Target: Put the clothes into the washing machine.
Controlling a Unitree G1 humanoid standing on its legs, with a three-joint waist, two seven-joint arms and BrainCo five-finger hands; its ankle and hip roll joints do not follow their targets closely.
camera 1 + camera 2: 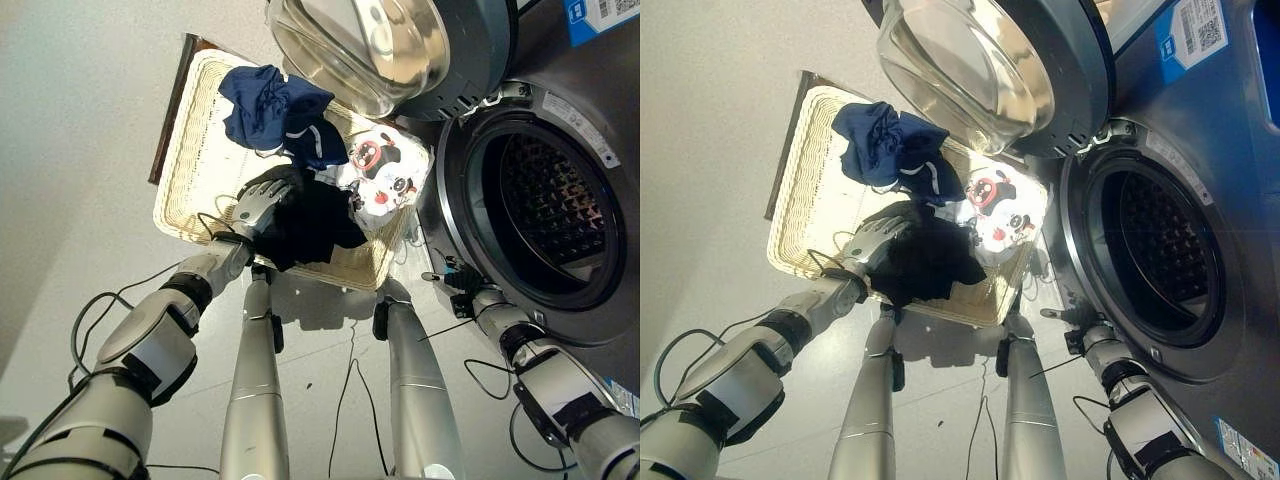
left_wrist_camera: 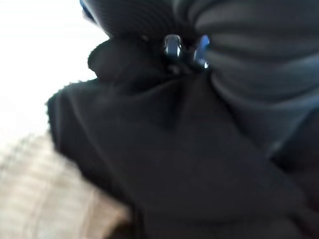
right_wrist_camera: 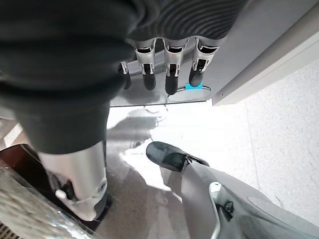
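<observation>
Open drum mouth [image 1: 545,205] unobstructed, door [image 1: 400,45] swung out above the basket [image 1: 190,170]

The fingertips of the left hand [image 1: 262,203] are buried in the black garment [image 1: 315,228], so their grip cannot be made out. The washing machine's open door [image 1: 385,45] is cut off by the top edge. The basket [image 1: 195,150] floor is partly covered by the navy garment [image 1: 272,105].

Pale grey floor [image 1: 80,110] (smooth, bare) under bright, uneven light.
</observation>
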